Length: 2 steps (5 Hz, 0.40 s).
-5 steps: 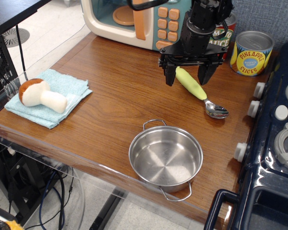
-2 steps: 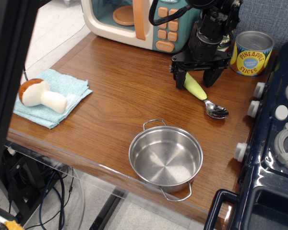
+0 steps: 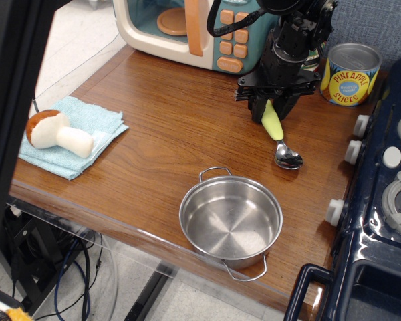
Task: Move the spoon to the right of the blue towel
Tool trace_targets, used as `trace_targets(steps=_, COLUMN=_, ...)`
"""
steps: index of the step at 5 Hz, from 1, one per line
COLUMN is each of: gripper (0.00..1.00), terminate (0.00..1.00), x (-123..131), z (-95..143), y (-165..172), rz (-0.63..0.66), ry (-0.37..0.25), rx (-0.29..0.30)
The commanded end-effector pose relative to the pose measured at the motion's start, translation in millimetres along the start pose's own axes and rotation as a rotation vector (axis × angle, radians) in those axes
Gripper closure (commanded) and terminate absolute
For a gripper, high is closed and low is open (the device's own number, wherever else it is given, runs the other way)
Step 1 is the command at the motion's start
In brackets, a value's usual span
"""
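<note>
The spoon (image 3: 275,131) has a yellow-green handle and a shiny metal bowl. It lies at the back right of the wooden table, bowl toward the front. My gripper (image 3: 271,109) stands over the handle's far end with its fingers closed against the handle. The light blue towel (image 3: 87,124) lies at the table's left edge, far from the spoon, with a toy mushroom (image 3: 53,132) on it.
A steel pot (image 3: 230,218) stands near the front edge. A toy microwave (image 3: 194,30) is at the back, a pineapple slices can (image 3: 349,73) at the back right, a toy stove (image 3: 387,194) on the right. A dark blurred bar (image 3: 13,100) covers the left side.
The gripper came down over the spoon's handle and its fingers closed on it. The spoon turned, its bowl swinging left toward the pot.
</note>
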<state>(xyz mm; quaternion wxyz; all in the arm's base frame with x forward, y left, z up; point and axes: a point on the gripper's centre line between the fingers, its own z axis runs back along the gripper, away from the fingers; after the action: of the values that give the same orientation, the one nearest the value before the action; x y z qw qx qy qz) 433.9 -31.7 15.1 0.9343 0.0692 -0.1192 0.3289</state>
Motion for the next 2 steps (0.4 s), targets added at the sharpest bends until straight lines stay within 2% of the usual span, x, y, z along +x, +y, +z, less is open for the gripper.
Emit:
trace_targets(steps=1, gripper=1.00, terminate=0.00, x=14, z=38, y=20, rz=0.028, ry=-0.019, rx=-0.068)
trace_targets(steps=2, gripper=1.00, terminate=0.00, x=23, z=57, y=29, rz=0.044, ry=-0.035, rx=-0.089)
